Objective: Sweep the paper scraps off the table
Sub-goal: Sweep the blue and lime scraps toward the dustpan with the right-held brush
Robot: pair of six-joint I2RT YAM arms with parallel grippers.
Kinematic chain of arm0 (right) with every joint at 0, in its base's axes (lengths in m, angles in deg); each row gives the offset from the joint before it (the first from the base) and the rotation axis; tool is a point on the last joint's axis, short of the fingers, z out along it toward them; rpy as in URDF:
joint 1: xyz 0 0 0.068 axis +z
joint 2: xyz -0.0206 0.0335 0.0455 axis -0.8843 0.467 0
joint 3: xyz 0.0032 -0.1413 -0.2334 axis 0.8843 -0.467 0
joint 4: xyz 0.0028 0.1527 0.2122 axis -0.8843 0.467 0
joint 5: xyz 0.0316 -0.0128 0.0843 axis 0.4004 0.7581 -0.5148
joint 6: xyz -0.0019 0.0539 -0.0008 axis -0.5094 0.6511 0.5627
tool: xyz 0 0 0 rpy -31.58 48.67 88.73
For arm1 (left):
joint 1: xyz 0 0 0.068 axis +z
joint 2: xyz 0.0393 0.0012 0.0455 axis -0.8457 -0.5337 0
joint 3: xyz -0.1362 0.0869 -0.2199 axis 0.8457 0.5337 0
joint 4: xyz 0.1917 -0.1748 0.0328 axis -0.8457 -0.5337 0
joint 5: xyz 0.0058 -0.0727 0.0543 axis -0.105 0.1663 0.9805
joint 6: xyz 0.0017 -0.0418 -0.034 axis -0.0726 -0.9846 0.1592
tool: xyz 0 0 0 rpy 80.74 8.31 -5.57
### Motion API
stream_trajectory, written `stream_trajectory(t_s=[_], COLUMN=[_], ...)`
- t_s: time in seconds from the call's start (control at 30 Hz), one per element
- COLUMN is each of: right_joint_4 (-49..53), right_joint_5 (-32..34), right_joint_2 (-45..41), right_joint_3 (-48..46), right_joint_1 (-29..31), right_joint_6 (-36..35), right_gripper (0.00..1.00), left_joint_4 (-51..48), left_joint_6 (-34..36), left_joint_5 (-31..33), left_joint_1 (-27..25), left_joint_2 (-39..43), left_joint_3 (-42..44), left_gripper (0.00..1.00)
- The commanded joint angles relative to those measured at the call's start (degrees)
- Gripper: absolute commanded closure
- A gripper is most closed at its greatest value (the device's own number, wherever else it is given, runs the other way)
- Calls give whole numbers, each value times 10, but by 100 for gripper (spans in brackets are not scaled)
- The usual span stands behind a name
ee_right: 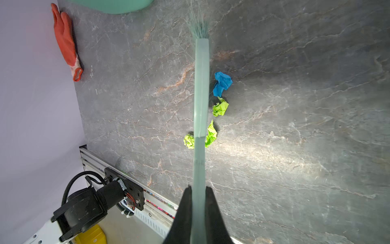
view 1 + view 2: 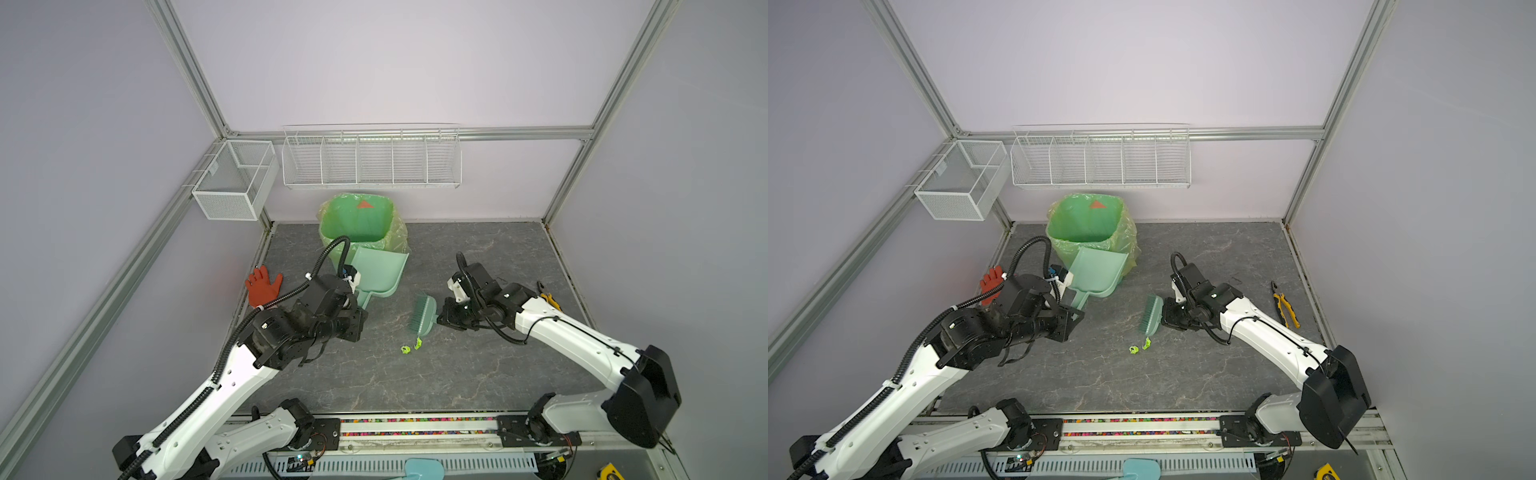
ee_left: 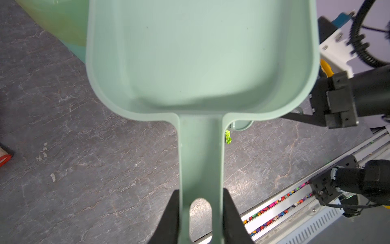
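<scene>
Several small crumpled paper scraps lie mid-table [image 2: 457,374]: a blue wad [image 1: 221,83] and lime green wads [image 1: 220,106] beside the brush. Both top views show only green scraps [image 2: 406,349] [image 2: 1133,349], and the blue wad is hidden there. My left gripper [image 3: 201,192] [image 2: 357,303] is shut on the handle of a pale green dustpan [image 3: 202,52] [image 2: 376,274], whose pan is empty and sits just in front of the bin. My right gripper [image 1: 198,187] [image 2: 442,316] is shut on the handle of a pale green brush [image 1: 201,95] [image 2: 423,314], just behind the scraps.
A bin lined with a green bag [image 2: 357,224] stands at the back. An orange-red glove [image 2: 263,286] lies by the left rail. Yellow-handled pliers [image 2: 1285,307] lie at the right edge. Two white wire baskets [image 2: 370,160] [image 2: 235,178] hang on the walls.
</scene>
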Motion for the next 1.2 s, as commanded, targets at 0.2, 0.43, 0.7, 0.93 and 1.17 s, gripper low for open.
stream_trajectory(t_s=[0.2,0.43,0.7,0.93,1.17], right_joint_4=[22,6,27,86,197], right_joint_5=[-27,-70,-47,-4,69], right_joint_2=[-11,-5,46,36,11], right_joint_3=[27,51,46,17,27], right_joint_1=[-5,43,120,128,92], right_joint_6=[-27,-54,-52,-61,-103], right_gripper=[93,93,93,93,93], left_joint_4=[-30,-36,-39,-23,1], left_joint_6=[-28,-40,-29,-18,-15], left_joint_5=[-14,-2,8,-5,-12], left_joint_1=[-13,-14,-13,-13,-14], left_joint_2=[28,36,43,31,20], left_joint_3=[56,41,46,52,62], left_gripper=[100,100,100,100,100])
